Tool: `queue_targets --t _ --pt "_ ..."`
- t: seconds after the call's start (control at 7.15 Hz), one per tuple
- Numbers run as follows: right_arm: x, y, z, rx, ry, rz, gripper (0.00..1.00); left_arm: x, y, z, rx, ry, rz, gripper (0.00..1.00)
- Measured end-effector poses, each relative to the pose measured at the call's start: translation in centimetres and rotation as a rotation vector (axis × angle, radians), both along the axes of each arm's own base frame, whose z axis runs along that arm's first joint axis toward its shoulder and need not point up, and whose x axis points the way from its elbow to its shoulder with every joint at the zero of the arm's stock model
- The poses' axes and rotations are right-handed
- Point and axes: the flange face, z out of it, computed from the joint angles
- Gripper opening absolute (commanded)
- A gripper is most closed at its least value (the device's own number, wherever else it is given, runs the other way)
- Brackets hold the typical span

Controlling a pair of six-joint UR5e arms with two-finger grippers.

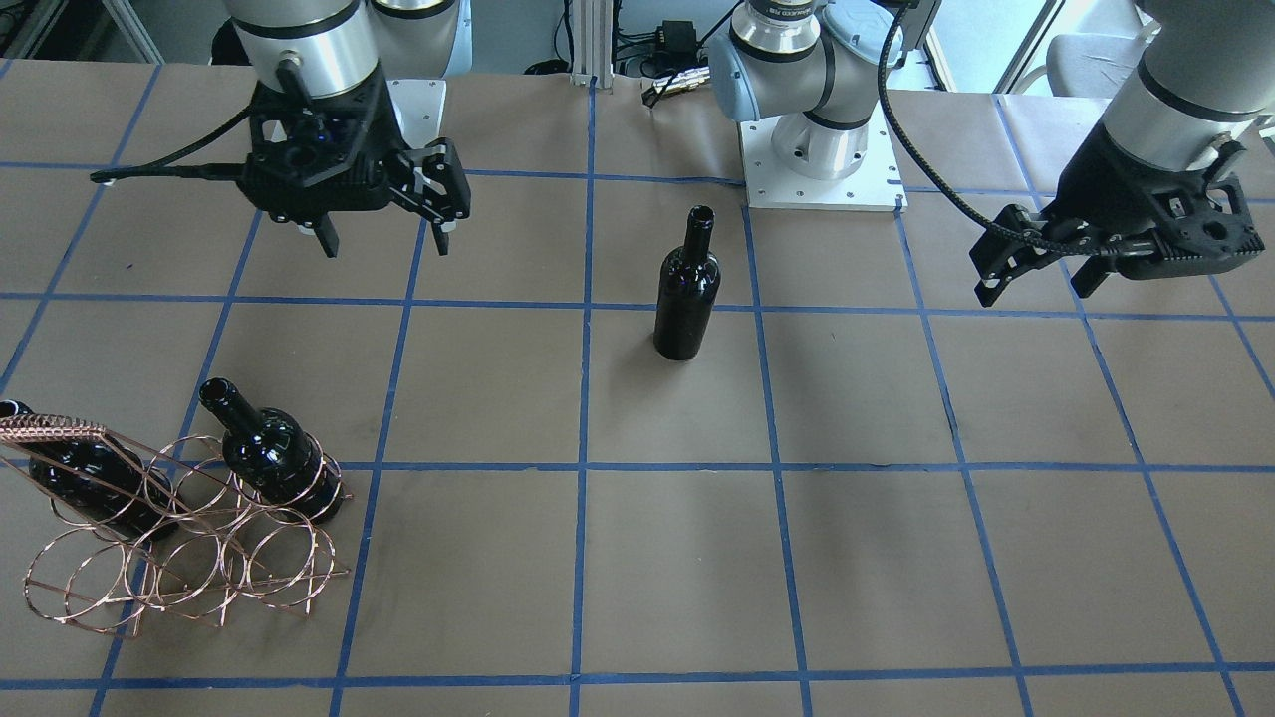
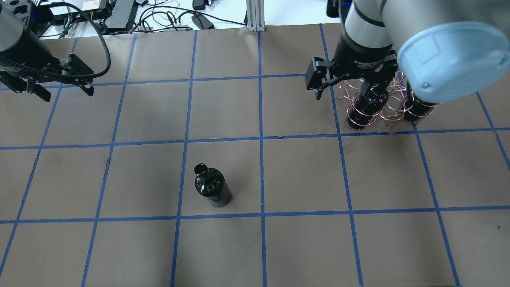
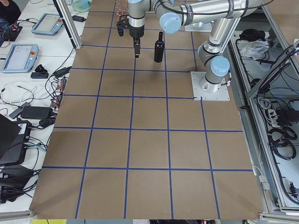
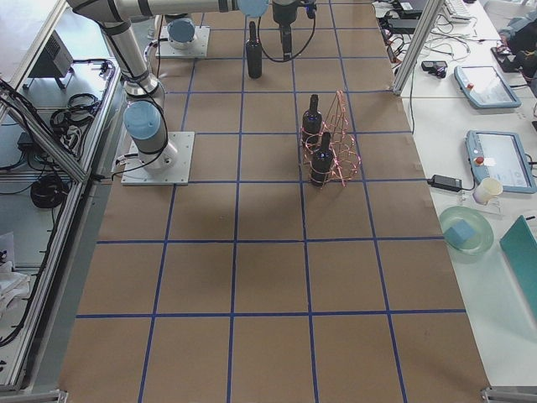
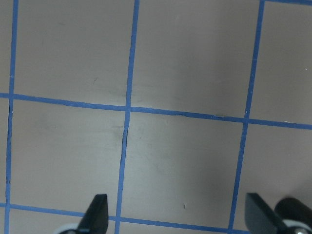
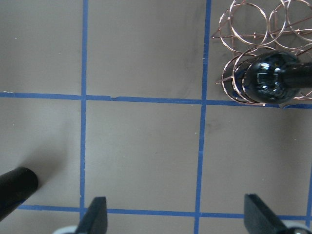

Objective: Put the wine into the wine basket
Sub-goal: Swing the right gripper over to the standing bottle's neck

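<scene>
Wine (image 1: 687, 289) stands upright on the tabletop (image 1: 677, 558), roughly mid-table, touching neither tool and well apart from the wine basket (image 1: 179, 528). The front-facing view gives a nearly full look at the basket: two tiers of wire rings with the handle on top. Two other bottles (image 1: 274, 453) lie tilted through the rings, one at each end, necks toward the robot. In the overhead view the right arm covers most of the basket, and only the bottle bases and some rings show under it. The right-side view confirms the basket is standing with both bottles in it; in the left-side view it is barely visible behind the far arm. Right tool (image 1: 383, 224) hangs above the tabletop beside the basket, fingers spread wide with nothing between them. Its wrist camera catches one bottle's shoulder and neck in a ring at top right, and a dark rounded shape at lower left that I can't identify. Left tool (image 1: 1041, 284) is off at the robot's left side, also spread and empty; its wrist camera shows bare tabletop, blue tape lines (image 5: 129, 112) and part of a dark bottle at lower right.
</scene>
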Motion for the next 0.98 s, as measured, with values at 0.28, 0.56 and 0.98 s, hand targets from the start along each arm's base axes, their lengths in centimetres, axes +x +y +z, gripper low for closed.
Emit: queue_targets --t 0.28,0.56,0.98 --pt "4.9 1.7 -0.5 -0.005 -0.015 -0.047 1.0 0.8 -0.3 -0.9 0.017 0.009 0.002 1.0" --pt "8.9 2.4 -2.0 -0.012 -0.031 -0.067 1.0 1.0 -0.3 -1.4 0.028 0.009 0.011 1.0" --pt "18.3 4.4 -4.5 -0.034 -0.066 -0.069 1.0 1.1 -0.3 -1.4 0.025 0.01 0.014 1.0"
